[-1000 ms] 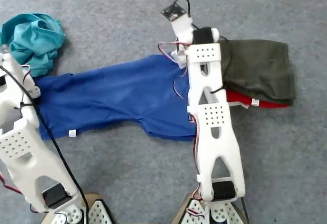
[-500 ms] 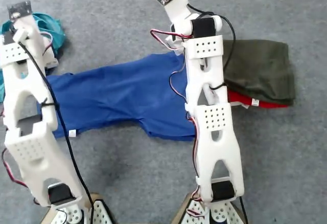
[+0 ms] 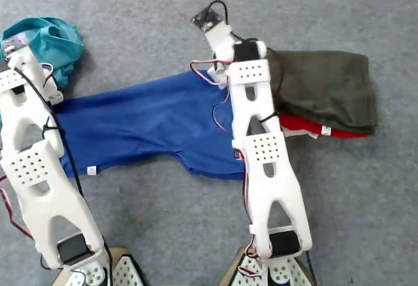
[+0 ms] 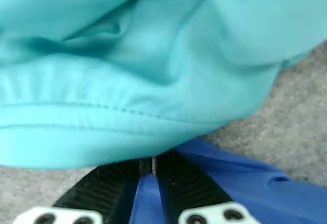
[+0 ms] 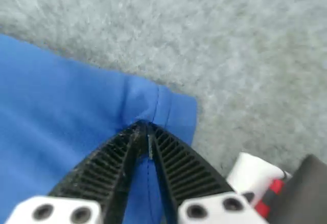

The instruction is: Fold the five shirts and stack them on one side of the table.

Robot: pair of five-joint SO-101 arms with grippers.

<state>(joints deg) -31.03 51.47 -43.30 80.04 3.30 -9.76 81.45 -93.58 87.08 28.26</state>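
A blue shirt [image 3: 150, 123] lies spread across the grey bench [image 3: 144, 31]. The left hand [image 4: 148, 163] is clamped on its end beside a crumpled teal shirt [image 3: 46, 41]. The right hand [image 5: 146, 128] pinches its hem near a folded olive shirt [image 3: 333, 83], which lies atop a red shirt [image 3: 304, 127].

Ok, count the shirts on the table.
5: teal shirt crumpled far left, blue shirt spread mid-table, olive shirt folded on the red and white shirts at right. More may hide in that stack.
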